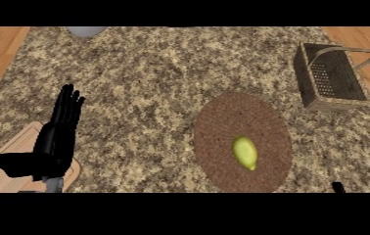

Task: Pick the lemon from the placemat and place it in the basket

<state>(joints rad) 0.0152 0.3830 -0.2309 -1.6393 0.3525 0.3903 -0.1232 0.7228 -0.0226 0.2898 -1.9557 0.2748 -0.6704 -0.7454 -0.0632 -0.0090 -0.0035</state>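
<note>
The left hand [59, 131] rests at the view's left with straight fingers pointing up, holding nothing; only a dark tip of the right hand [337, 187] shows at the lower right edge, so its fingers cannot be judged. The lemon [245, 152] lies on the round brown placemat [224, 126] on the speckled surface [159, 77], untouched. The wicker basket [315, 94] stands at the far right, apart from the placemat.
</note>
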